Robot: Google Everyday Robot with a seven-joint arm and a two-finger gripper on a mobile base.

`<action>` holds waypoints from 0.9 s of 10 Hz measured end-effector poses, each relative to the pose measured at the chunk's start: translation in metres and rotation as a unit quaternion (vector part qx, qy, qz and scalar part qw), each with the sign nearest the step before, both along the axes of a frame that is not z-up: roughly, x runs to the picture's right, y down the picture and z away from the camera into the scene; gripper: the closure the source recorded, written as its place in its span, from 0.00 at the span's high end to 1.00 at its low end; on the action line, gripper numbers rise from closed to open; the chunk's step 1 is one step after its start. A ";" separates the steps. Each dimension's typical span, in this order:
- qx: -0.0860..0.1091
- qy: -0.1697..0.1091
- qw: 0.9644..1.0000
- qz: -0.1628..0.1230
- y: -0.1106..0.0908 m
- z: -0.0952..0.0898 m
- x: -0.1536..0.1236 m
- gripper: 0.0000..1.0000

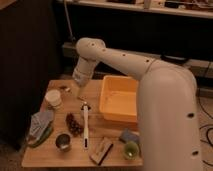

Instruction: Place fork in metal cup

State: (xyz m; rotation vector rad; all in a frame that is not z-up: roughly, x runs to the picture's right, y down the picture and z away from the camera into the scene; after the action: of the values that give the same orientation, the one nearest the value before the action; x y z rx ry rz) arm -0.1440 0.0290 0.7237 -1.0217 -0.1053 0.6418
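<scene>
- Arm (150,80): white, enters from the lower right, reaches up and left over the table (50,155), then bends downward at the wrist.
- Gripper (80,86): points down over the back left part of the table, left of the yellow bin (120,97) and behind the long white utensil (85,125).
- Jaws: drawn in close on the fork (82,93), which shows as thin dark and pale ends sticking out to either side of them. It appears clear of the table top.
- Metal cup (63,141): upright near the front left edge of the table, mouth up. It is well apart from the gripper and forward and left of it.
- White paper cup (53,98): upright at the back left, just left of the gripper.
- Long white utensil: lies lengthwise down the middle of the table, dark tip toward the front.
- Dark lumpy cluster (74,124): lies between the metal cup and the long white utensil, touching neither as far as can be told.
- Grey-blue cloth (40,125): crumpled at the left edge, beside the metal cup.
- Green cup (131,149): at the front right, near the arm.
- Wooden block (101,150): at the front edge, left of the green cup.
</scene>
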 end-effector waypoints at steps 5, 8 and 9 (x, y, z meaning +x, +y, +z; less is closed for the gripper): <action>-0.013 -0.002 1.000 -0.009 0.011 -0.010 0.007 0.00; -0.014 -0.003 1.000 -0.010 0.012 -0.009 0.006 0.00; -0.016 -0.007 1.000 -0.010 0.013 -0.009 0.004 0.00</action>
State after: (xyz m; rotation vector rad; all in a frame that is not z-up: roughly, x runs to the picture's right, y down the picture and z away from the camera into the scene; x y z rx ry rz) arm -0.1398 0.0422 0.7144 -1.0567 -0.0976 0.6199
